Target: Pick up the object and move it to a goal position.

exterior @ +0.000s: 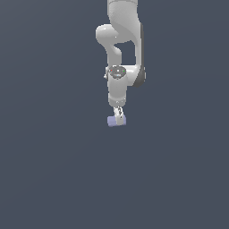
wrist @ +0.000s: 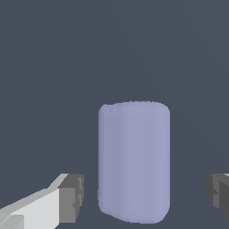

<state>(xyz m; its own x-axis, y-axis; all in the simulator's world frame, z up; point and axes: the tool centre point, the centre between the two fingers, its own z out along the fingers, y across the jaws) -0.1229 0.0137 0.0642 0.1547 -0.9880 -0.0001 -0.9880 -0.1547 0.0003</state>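
The object [exterior: 112, 121] is a small pale lavender-blue block lying on the dark grey floor, just below the arm's wrist in the exterior view. My gripper [exterior: 119, 117] points straight down over it, one finger crossing in front of the block. In the wrist view the object [wrist: 133, 161] stands between the two dark finger pads [wrist: 71, 199], with a narrow gap to one pad and a wider gap to the other. The gripper [wrist: 145, 197] is open and neither pad touches the block.
The white-grey arm [exterior: 121, 49] comes down from the top of the exterior view. Plain dark grey floor [exterior: 53, 170] surrounds the block on all sides, and no goal marker shows.
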